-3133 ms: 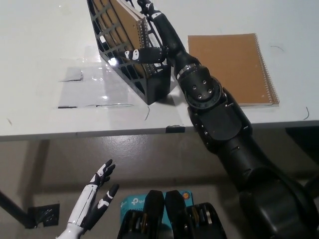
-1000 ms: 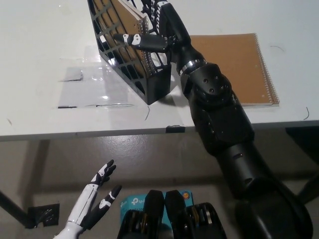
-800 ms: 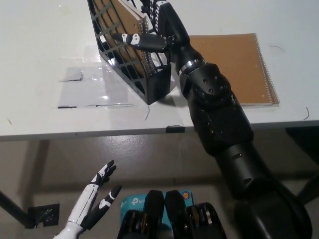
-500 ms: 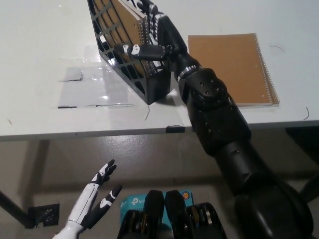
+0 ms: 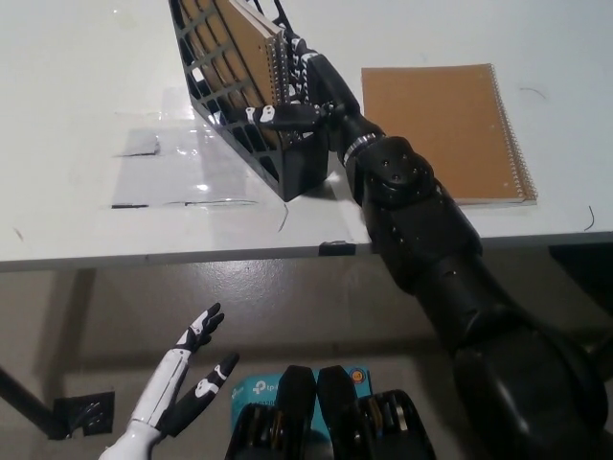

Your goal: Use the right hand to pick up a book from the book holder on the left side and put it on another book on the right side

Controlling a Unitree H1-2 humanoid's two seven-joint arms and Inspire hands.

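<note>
On the white table, right hand fingers are open at the book, its top cut off.

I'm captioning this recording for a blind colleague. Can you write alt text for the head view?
The robot's black right hand reaches into a black mesh book holder on a white table, at a brown spiral notebook leaning inside. A second brown notebook lies flat to the right; the white left hand rests open below the table edge.
</note>
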